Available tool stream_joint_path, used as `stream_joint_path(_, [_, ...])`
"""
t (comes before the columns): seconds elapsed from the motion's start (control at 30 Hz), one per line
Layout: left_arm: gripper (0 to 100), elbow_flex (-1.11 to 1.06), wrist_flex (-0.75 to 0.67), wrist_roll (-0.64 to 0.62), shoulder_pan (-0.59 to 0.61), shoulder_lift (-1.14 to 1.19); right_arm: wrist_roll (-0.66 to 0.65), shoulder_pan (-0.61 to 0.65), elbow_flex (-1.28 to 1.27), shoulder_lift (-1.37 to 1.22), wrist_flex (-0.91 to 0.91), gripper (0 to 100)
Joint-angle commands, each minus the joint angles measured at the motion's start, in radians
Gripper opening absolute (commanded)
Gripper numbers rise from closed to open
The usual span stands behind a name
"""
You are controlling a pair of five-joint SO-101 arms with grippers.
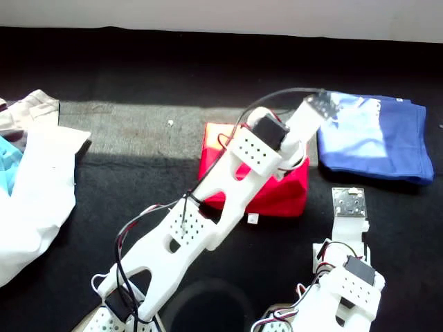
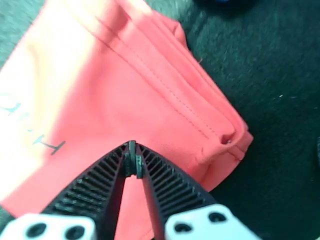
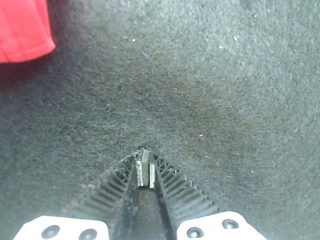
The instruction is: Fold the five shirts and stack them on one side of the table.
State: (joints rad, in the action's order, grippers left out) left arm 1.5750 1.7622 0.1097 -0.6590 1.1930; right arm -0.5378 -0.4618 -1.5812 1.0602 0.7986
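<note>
**A:** How far along is the folding?

**B:** Two of the five look done, I'd judge. A blue cotton shirt [image 1: 374, 138], folded into a flat rectangle, lies at the far right side of the black felt-covered table [image 1: 138, 62]. A red cotton shirt [image 1: 291, 190], folded into a thick square, sits mid-table, near the blue one but apart from it, not stacked on it

**A:** And the rest?

**B:** There is a loose heap at the left edge: a crumpled white shirt [image 1: 38, 194], a strip of turquoise cloth [image 1: 5, 166] beside it, and a rumpled grey-beige garment [image 1: 34, 111] behind. None of these is folded. So about three are left to fold, and the red one has yet to go onto the blue, if that is the stacking side

**A:** What about the left gripper?

**B:** The left gripper [image 2: 132, 162] hangs over the red shirt, near its stitched, folded edge. Its ribbed black jaws are clenched tip to tip, and I see no cloth pinched between them. Whether the tips touch the fabric, I cannot tell

**A:** And the right?

**B:** The right gripper [image 3: 145, 170] is clenched too and holds nothing. It is over bare felt, with a corner of the red shirt off to one side
</note>
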Motion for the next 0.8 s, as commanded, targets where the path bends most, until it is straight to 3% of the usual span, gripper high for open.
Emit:
stream_joint_path(0.0, [1, 0.027, 0.006, -0.029, -0.038, 0.012, -0.003, -0.018, -0.022, 0.004, -0.031, 0.9])
stream_joint_path(0.1, [1, 0.025, 0.006, -0.095, -0.094, -0.022, -0.003, -0.019, -0.022, 0.004, -0.047, 0.9])
stream_joint_path(0.3, [1, -0.079, 0.008, -0.097, -0.148, -0.090, -0.003, -0.019, -0.022, 0.004, -0.050, 0.9])
stream_joint_path(0.53, [1, -0.179, -0.015, -0.095, -0.036, -0.226, -0.003, -0.019, -0.022, 0.004, -0.050, 0.9])
stream_joint_path(0.77, [1, -0.159, -0.321, -0.095, 0.108, -0.179, 0.034, -0.022, -0.021, 0.004, -0.047, 0.9])
